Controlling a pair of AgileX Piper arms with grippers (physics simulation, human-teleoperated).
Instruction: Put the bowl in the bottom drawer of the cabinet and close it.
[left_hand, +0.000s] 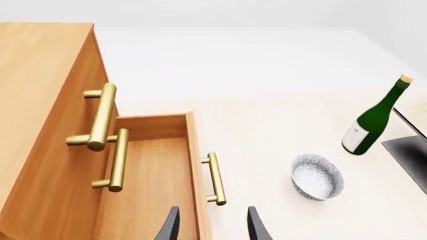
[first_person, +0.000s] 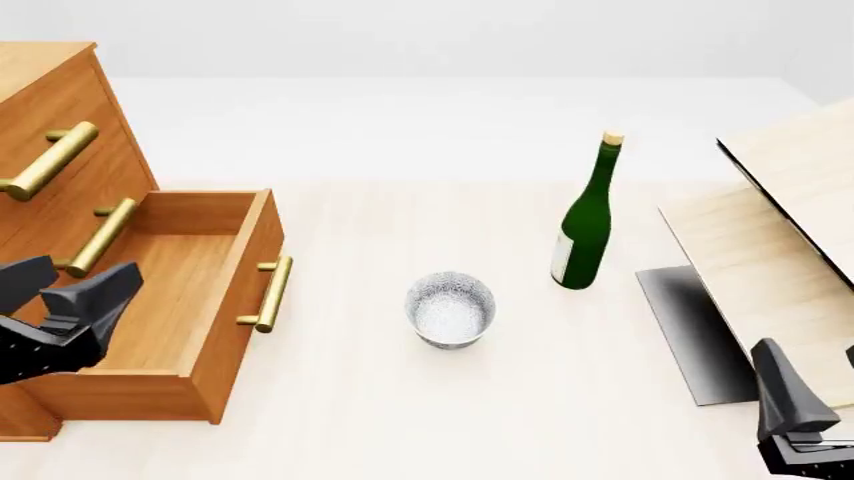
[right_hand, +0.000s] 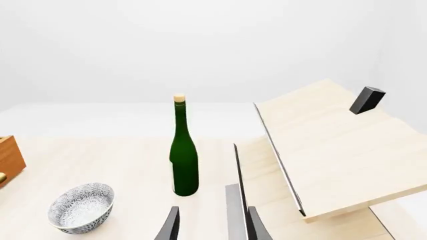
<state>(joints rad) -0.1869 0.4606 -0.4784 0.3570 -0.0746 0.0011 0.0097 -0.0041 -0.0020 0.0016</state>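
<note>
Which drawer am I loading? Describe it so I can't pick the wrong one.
On the table's left stands the orange-brown cabinet. Its bottom drawer is the lowest of three, and the only one pulled out and open on top; the two above are shut.

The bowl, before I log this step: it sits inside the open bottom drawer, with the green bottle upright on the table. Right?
Not quite. The bowl stands on the table, between the open bottom drawer and the upright green bottle; the drawer holds nothing visible. The front view shows it.
</note>
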